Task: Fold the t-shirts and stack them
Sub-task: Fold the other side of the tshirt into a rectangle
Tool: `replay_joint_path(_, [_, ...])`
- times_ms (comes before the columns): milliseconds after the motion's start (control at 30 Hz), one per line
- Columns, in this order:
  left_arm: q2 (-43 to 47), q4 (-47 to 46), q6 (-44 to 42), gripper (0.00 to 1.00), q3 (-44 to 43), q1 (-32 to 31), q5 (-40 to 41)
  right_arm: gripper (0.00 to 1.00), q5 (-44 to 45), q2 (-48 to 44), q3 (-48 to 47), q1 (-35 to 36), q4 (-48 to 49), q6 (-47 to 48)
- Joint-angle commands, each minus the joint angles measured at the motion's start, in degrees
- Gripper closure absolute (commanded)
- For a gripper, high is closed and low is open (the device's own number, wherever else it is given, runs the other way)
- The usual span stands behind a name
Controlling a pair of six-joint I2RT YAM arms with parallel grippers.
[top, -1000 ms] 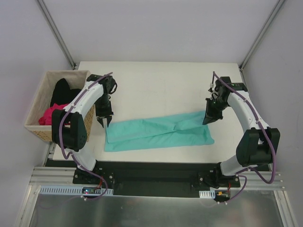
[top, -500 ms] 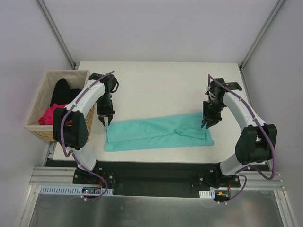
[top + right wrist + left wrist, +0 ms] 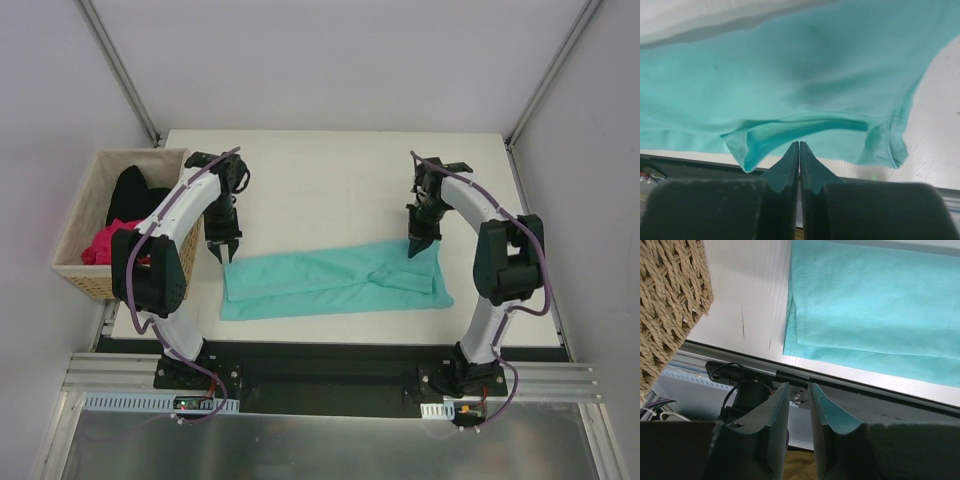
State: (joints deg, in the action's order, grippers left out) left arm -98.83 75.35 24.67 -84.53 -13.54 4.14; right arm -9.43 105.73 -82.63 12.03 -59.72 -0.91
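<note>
Right gripper is closed, tips in the air over the far part of the shirt near its right end; can't tell if it's actually got cloth. Shirt runs left-right along the near edge of the table. Left gripper points down just off its far left corner, slightly open and empty.

A wicker basket sits left of the white table, perhaps touching its edge.
</note>
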Motion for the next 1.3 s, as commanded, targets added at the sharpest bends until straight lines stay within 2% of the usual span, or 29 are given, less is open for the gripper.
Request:
replay_joint_path(0, [4.17, 2.26, 1.61, 0.77, -3.44, -0.35, 0.17, 0.96, -1.29, 2.80, -3.68, 3.26, 2.24, -2.17])
replay_joint_path(267, [4.78, 2.34, 2.23, 0.77, -2.75, -0.35, 0.16, 0.99, -1.29, 3.34, -2.36, 8.09, 3.39, -4.19])
replay_joint_path(633, [4.08, 2.17, 1.53, 0.77, -3.27, -0.35, 0.16, 0.99, -1.73, 0.35, 5.89, 10.47, 5.49, -5.51])
replay_joint_path(933, [2.94, 0.94, 0.74, 0.78, -3.27, -0.35, -1.15, 0.99, -1.03, -5.09, 10.03, 13.01, 4.97, -7.61])
replay_joint_path(1267, [-1.72, 0.59, -0.67, 0.78, -7.93, -0.96, -1.68, 0.99, -1.38, -10.37, 15.30, 16.44, 3.74, -9.73])
